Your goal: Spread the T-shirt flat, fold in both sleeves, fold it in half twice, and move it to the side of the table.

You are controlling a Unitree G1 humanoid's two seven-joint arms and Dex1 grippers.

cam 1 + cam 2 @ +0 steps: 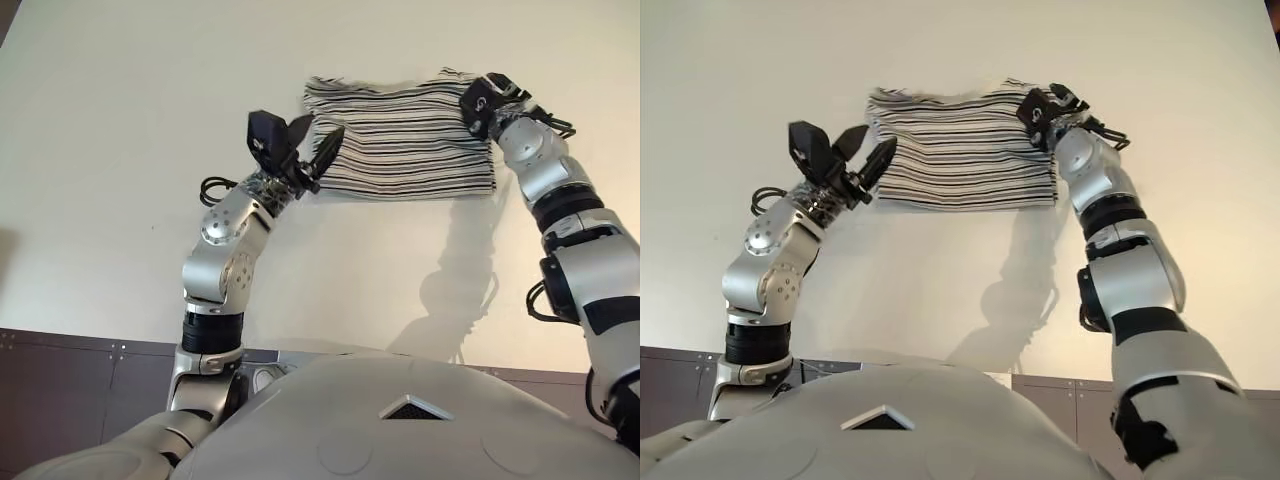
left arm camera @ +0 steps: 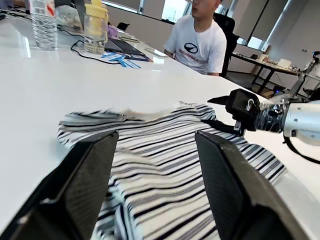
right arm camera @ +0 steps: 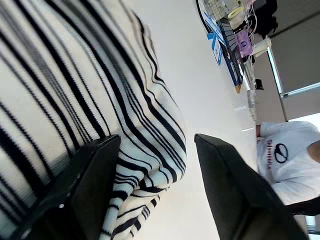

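A black-and-white striped T-shirt [image 1: 400,140] lies folded into a rough rectangle on the far middle of the white table [image 1: 120,120]. My left gripper [image 1: 318,142] hangs open just above the shirt's near left corner, nothing between its fingers; the left wrist view has the shirt [image 2: 165,165] spread beyond the two dark fingers [image 2: 85,180]. My right gripper [image 1: 500,85] is at the shirt's far right corner. In the right wrist view it [image 3: 157,140] stands open, its fingers straddling the rumpled striped edge [image 3: 145,150] close above the cloth.
At the table's far side stand a water bottle [image 2: 45,25], a yellow-lidded jar [image 2: 96,27], a laptop and cables [image 2: 120,47]. Bare tabletop stretches left of the shirt [image 1: 150,80] and between the shirt and the table's near edge [image 1: 350,290].
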